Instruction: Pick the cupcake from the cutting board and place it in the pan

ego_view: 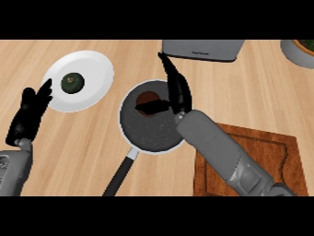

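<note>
We take the round dark speckled pan with its long black handle (152, 126) as our landmark on the pale wooden worktop (78, 156). Our right hand (176, 87) reaches over the pan's far right rim, its black fingers long and nearly straight, lying close together and pointing away from us; the thumb seems to dip toward the pan's inside, though we cannot tell whether it touches anything. Just beside that hand, inside the pan near its far side, sits the brown cupcake (148, 98), a round reddish-brown top with a dark shape against it that we read as shadow or thumb. The brown wooden cutting board (268, 156) lies to the right of the pan on the near side, partly hidden under our grey right forearm, and no cupcake shows on it. We judge the placing step to be at its end: the cupcake looks to be in the pan and the hand appears to hold nothing. The next move calls for lifting the right hand straight up and back from the pan without brushing the cupcake or the rim. Our left hand (29, 115) rests to the left of the pan, fingers up and relaxed, just beside a white round plate carrying a small dark green item (95, 69).
</note>
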Robot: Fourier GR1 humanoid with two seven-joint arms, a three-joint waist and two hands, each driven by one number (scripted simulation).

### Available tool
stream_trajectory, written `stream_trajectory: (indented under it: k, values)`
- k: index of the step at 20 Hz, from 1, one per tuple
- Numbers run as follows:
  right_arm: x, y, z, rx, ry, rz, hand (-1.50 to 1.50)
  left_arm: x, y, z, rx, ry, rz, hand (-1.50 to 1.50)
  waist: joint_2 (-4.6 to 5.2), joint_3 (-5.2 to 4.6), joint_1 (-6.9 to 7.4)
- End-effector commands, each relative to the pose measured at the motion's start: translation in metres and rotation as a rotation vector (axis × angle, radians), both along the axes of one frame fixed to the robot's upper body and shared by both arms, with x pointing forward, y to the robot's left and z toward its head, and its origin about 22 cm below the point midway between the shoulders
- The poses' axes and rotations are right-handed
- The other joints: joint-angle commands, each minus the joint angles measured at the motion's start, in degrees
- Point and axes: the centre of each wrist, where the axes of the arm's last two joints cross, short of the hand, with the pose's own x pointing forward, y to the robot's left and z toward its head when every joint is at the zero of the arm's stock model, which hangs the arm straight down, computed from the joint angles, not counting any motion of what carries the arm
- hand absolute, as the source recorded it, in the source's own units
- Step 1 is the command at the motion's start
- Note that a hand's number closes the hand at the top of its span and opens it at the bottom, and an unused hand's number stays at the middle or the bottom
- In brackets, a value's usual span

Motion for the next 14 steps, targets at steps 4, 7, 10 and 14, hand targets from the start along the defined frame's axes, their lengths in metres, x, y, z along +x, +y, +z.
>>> stream_trajectory:
  k: [4, 7, 10, 14]
  values:
    - [0.011, -0.014, -0.006, 0.082, -0.005, -0.122, -1.5, -0.015, 0.022, -0.013, -0.019, 0.015, 0.064, 0.0, -0.92, -0.1, -3.98]
    - [0.021, -0.02, 0.004, 0.137, 0.001, -0.148, -1.5, -0.028, 0.029, -0.007, 0.001, 0.025, 0.096, 0.0, -1.51, -0.09, -5.52]
    - [0.027, -0.073, 0.007, 0.151, 0.0, -0.15, -1.5, -0.053, 0.042, -0.023, 0.017, 0.046, 0.122, 0.0, -1.98, -0.12, -6.8]
    - [0.021, -0.128, 0.017, 0.162, -0.016, -0.142, -1.5, -0.037, 0.047, -0.002, 0.006, 0.032, 0.148, 0.0, -2.25, -0.13, -7.96]
